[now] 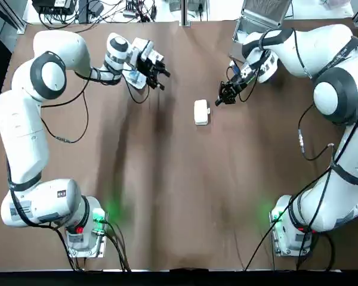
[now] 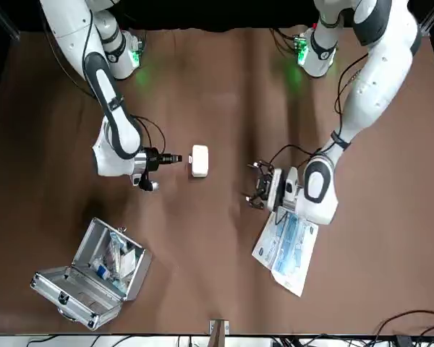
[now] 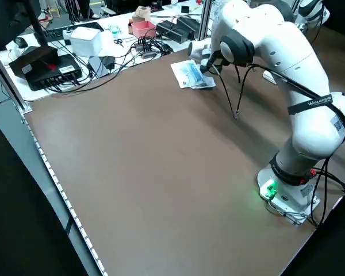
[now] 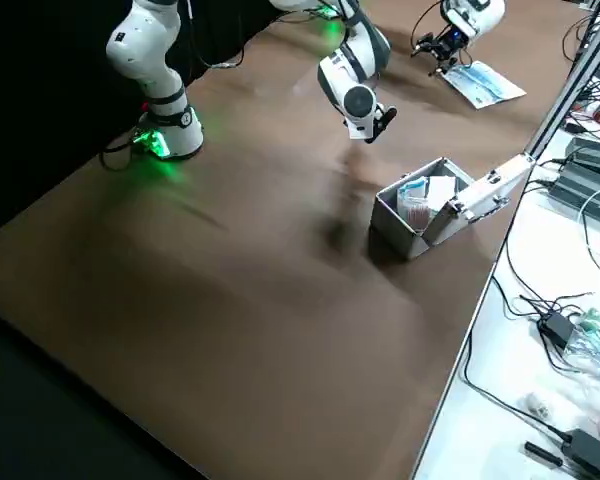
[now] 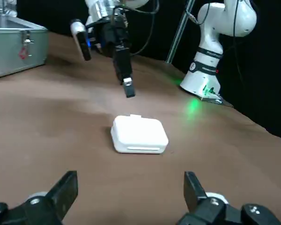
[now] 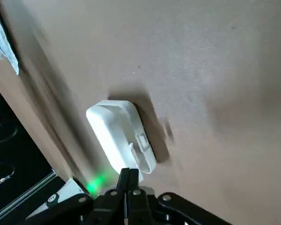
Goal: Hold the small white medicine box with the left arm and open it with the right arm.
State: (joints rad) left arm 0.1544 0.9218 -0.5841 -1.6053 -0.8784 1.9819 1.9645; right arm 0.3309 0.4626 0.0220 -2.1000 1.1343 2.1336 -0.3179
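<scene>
On the brown table (image 1: 167,196), a small white rounded plastic box (image 1: 201,111) is left ungrasped; the right gripper (image 1: 220,100) is seen pinched closed just beside it, the left gripper (image 1: 162,78) spread wide, apart.

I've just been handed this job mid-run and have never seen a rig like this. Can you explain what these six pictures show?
The machine is two white robot arms, a left arm and a right arm, fixed at a brown table. Each ends in a two-finger gripper.

The top view looks straight down. The front view faces the robot, so its sides appear swapped. The two side views look down diagonally from raised cameras. Each wrist view looks along that arm's own fingers.

On the table lie the small white medicine box, a blue-and-white packet and an open metal case.

Nothing is held. The left gripper is open, next to the packet and apart from the box. The right gripper is shut, with its tip close beside the box but not touching it.
</scene>
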